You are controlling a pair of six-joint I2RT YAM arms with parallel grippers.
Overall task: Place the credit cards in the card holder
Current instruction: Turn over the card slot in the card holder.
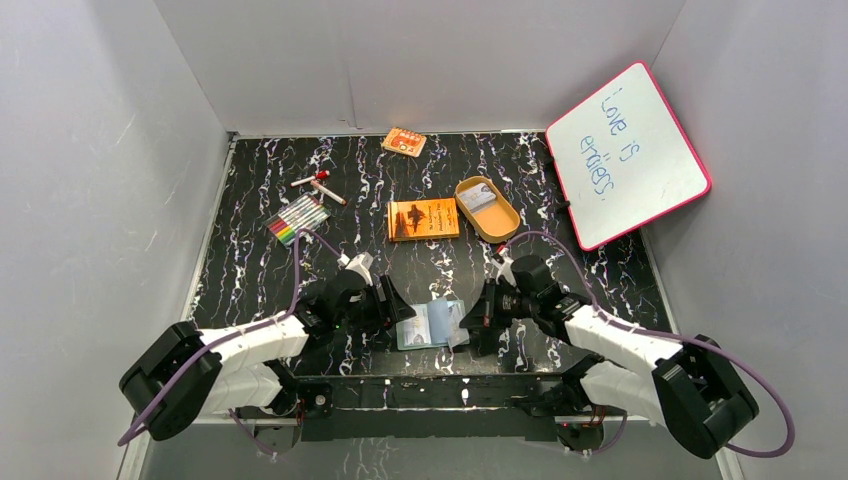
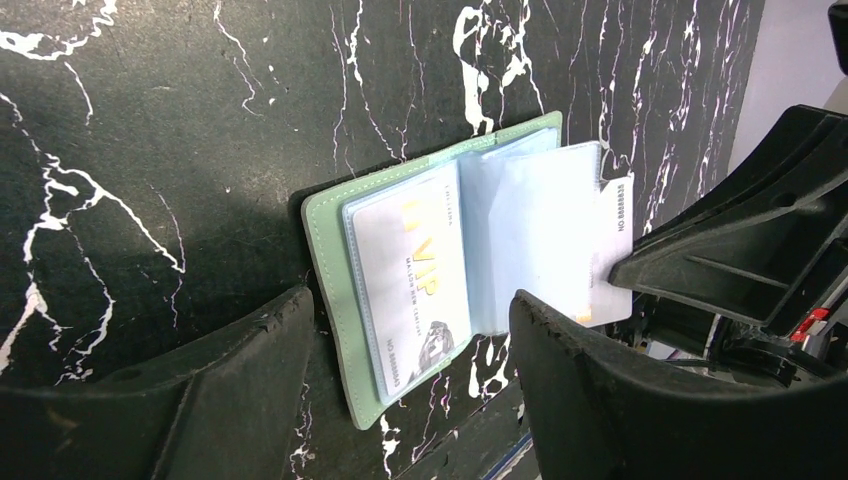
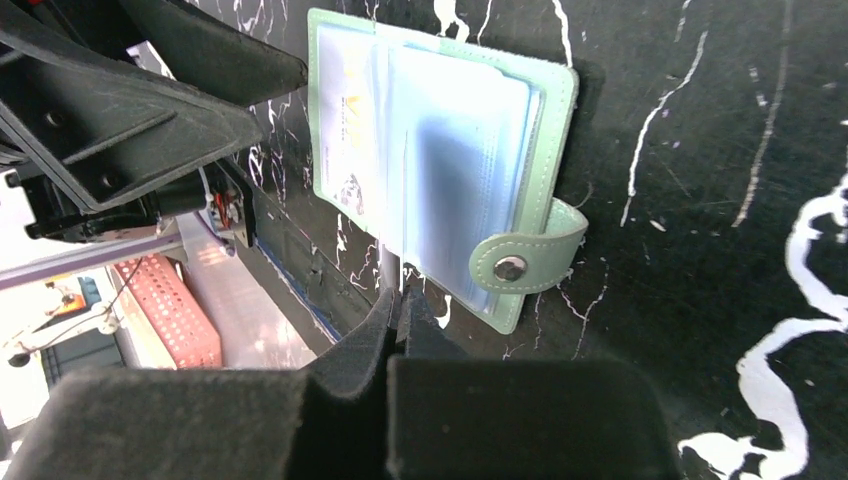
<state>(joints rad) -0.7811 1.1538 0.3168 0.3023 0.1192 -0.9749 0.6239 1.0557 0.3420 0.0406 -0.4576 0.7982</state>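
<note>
The grey-green card holder (image 1: pixel 432 324) lies open on the black marble table near the front edge. It also shows in the left wrist view (image 2: pixel 330 250) and in the right wrist view (image 3: pixel 555 120), snap tab (image 3: pixel 525 262) out to the side. A VIP credit card (image 2: pixel 420 280) sits in a clear pocket on its left half. My right gripper (image 3: pixel 402 295) is shut on a second white card (image 2: pixel 612 250), held edge-on (image 3: pixel 404 200) with its far end among the pale blue pockets. My left gripper (image 2: pixel 410 300) is open, straddling the holder's left half without touching it.
An orange book (image 1: pixel 423 219) and a tan oval tin (image 1: pixel 487 208) lie behind the holder. A pack of markers (image 1: pixel 298 218) and loose pens (image 1: pixel 318 185) are at the back left, a small orange item (image 1: pixel 404 142) by the back wall, a whiteboard (image 1: pixel 627 150) at the right.
</note>
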